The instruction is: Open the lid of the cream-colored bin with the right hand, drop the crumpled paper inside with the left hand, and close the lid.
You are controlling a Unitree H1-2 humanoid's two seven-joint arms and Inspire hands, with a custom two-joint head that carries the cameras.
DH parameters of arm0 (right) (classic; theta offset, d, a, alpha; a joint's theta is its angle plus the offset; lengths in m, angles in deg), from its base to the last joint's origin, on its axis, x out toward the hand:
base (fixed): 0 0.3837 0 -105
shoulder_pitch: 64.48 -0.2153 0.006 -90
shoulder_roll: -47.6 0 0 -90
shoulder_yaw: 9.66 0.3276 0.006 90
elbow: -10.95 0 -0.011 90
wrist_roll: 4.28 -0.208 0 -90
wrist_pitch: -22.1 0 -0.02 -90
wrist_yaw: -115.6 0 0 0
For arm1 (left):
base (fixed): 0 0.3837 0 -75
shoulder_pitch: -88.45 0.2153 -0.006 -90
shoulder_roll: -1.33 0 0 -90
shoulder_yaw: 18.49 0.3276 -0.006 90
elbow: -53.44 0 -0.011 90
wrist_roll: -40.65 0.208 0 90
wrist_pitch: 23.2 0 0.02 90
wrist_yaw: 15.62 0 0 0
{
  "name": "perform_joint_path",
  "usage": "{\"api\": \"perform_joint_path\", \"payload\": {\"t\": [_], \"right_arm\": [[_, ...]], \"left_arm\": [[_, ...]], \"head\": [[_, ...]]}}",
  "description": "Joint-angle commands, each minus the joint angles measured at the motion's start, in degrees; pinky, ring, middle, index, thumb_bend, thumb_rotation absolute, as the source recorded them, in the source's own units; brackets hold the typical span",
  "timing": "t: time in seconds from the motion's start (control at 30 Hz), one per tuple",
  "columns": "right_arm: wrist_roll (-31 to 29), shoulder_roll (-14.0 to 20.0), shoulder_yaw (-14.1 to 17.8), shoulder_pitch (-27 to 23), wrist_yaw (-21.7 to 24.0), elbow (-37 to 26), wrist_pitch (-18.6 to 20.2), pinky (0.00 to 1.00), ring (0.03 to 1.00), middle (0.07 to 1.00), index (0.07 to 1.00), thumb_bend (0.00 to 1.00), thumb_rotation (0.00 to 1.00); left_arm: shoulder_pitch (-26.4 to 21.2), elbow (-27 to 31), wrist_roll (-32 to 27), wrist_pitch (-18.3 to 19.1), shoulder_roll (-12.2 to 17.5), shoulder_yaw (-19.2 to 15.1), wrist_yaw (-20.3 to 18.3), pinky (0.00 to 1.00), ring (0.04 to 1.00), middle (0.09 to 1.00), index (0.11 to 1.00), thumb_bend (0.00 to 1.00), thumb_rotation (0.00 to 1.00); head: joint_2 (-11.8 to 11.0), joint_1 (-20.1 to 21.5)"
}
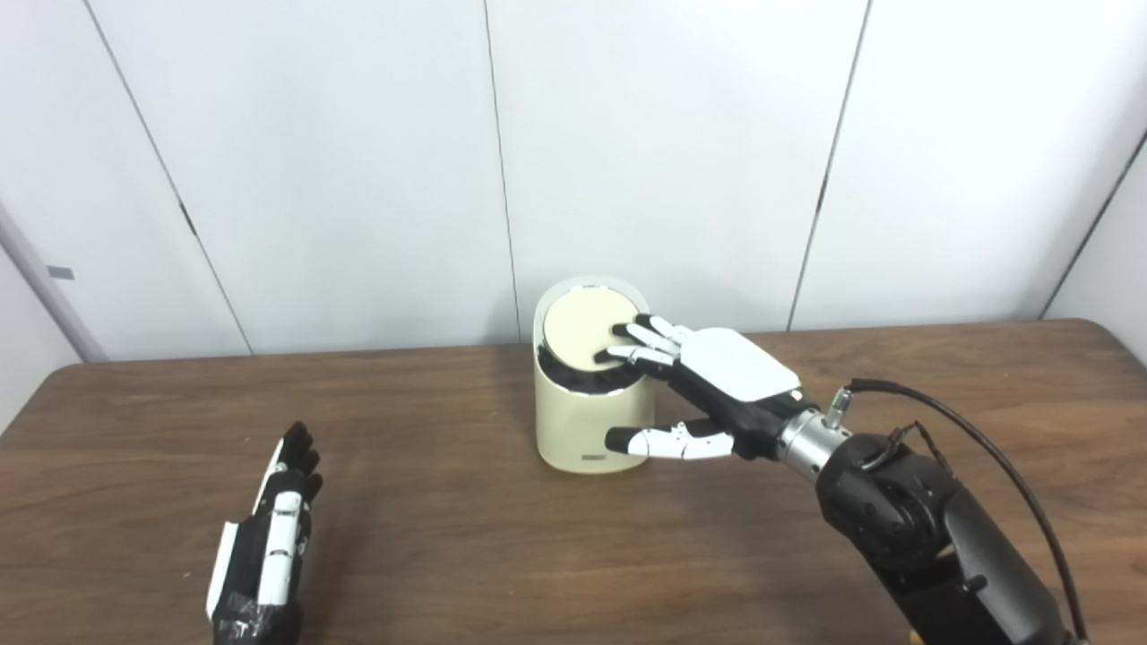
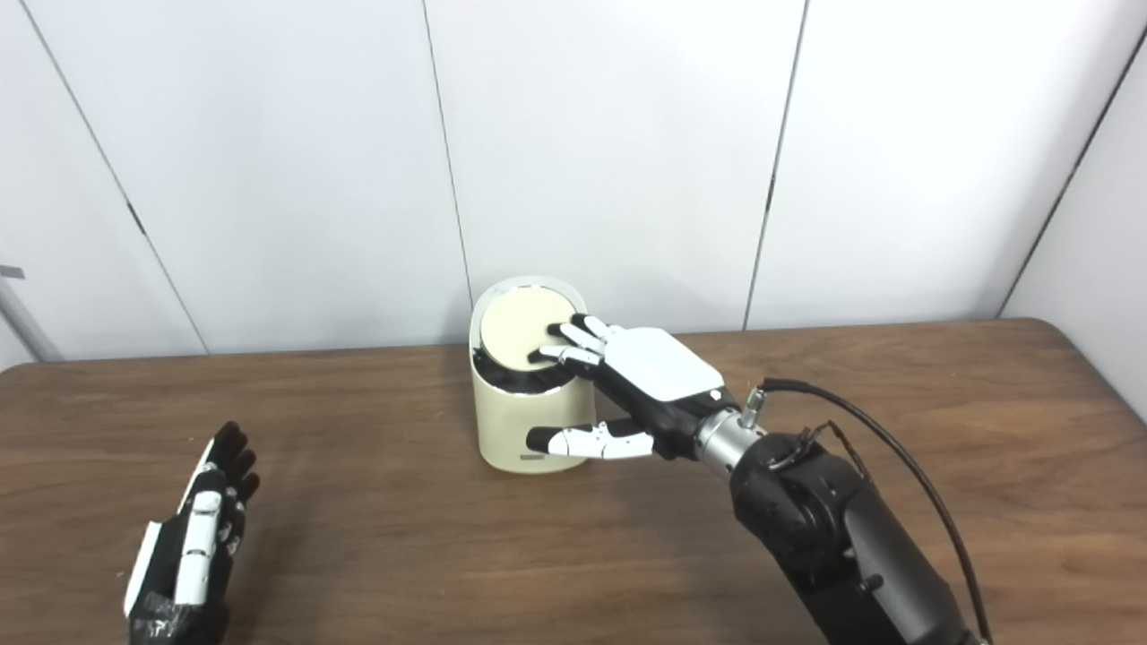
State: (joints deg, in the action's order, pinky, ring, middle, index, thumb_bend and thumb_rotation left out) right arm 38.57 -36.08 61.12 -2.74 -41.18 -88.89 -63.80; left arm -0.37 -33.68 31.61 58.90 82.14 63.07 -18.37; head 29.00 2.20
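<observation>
- Two hands are in view; the right hand (image 1: 717, 376) reaches in from the right with its fingers (image 1: 647, 340) spread flat and laid on the near-right edge of the round lid (image 1: 584, 330), while its thumb (image 1: 668, 441) stretches apart along the lower front of the body — it grips nothing.
- The left hand (image 1: 269, 537) rests edge-up on the table at lower left, fingers straight and pressed side by side, and empty; no crumpled paper can be seen in it or anywhere on the table.
- The cream-colored bin (image 1: 587, 421) stands upright near the middle of the wooden table (image 1: 448, 537), toward the back, close to the wall.
- The lid sits tilted in its dark collar (image 1: 582, 381), so it looks like a press or swing top; I judge it rigid, smooth plastic, likely slick under hard fingertips.
- The bin looks small and light — a push off-centre could tip or slide it, so pressing down near the lid's rim with the thumb steadying the wall seems the safest hold.
- Behind stand plain white wall panels (image 1: 672, 152); a black cable (image 1: 950, 430) loops from the right wrist.
- Nothing lies between the left hand and the bin.
</observation>
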Motion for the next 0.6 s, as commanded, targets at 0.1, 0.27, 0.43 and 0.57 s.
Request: {"api": "perform_joint_path", "payload": {"t": [0.1,0.27,0.43,0.57], "right_arm": [[1.0,1.1,-0.4,-1.5,3.0,0.6,1.6,0.98,1.000,0.949,0.856,0.58,1.00],[1.3,1.4,-0.6,-1.6,3.9,1.2,1.8,1.00,1.000,0.925,0.854,0.56,1.00],[1.6,1.5,-0.9,-1.7,4.1,1.3,1.9,0.99,1.000,0.926,0.858,0.56,1.00],[1.1,1.4,-0.7,-1.6,3.9,1.1,1.9,1.00,1.000,0.946,0.882,0.57,1.00]], "left_arm": [[2.9,-2.7,-0.8,-2.7,-2.7,0.7,0.1,1.00,1.000,1.000,1.000,0.43,0.87],[2.7,-3.0,-1.1,-3.2,-2.7,0.6,0.0,1.00,1.000,1.000,1.000,0.44,0.85],[2.7,-3.1,-0.9,-3.1,-2.9,0.4,0.3,1.00,0.998,1.000,1.000,0.46,0.84],[2.8,-3.1,-0.8,-3.0,-2.9,0.6,0.3,1.00,1.000,1.000,1.000,0.45,0.85]], "head": [[0.1,0.0],[0.1,0.0],[0.1,0.0],[0.0,-0.1]]}}
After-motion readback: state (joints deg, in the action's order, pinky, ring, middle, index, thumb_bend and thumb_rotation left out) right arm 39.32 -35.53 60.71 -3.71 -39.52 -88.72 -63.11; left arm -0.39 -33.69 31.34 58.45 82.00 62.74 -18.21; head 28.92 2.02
